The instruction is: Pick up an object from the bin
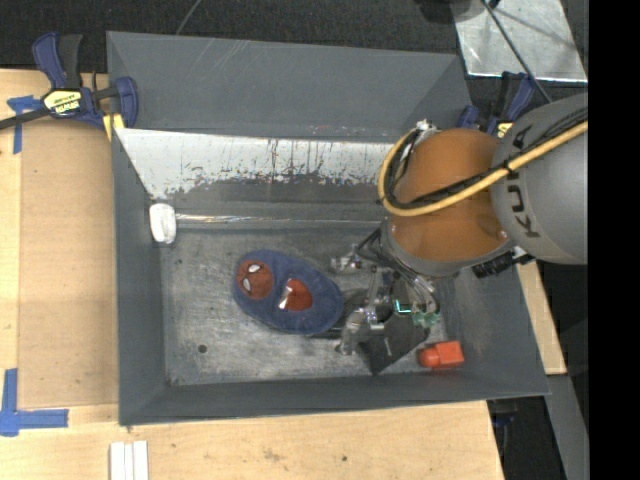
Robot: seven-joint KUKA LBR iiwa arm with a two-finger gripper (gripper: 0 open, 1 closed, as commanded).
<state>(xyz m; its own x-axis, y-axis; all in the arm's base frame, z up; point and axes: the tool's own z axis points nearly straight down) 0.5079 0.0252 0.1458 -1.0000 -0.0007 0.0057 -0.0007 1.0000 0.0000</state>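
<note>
Cannot tell how the jaws stand: masked by the wrist's own metalwork and wiring. Located the gripper [362, 320] low in the right front quarter of the bin [300, 173], over a black flat piece [392, 346] and just beside the right end of a blue plush item [290, 293]. Could not confirm anything held.

Judged the blue plush item the likeliest candidate. Found it lying flat at mid-floor, oval, with two red-brown patches marked white. Expected to be light, soft and compressible, neither slippery nor fragile, and likely to sag when lifted. Recommend pinching across the thick right rim nearest the gripper rather than pressing on the broad top.

Judged the black flat piece a poorer candidate: apparently thin and stiff, lying close to the floor, with little edge to catch. Noted a small orange block [440, 354] just right of it, near the front wall. Probably rigid and light, but cramped there.

Noted a small white cylinder [162, 222] in the left rear corner, well apart.

Found the floor bare grey metal, scuffed, hard and probably slick. Expect light things to slide if nudged. Found sloping walls close on the gripper's right and front, with open floor left of the plush item. Advise a straight lift clear of the right wall.
</note>
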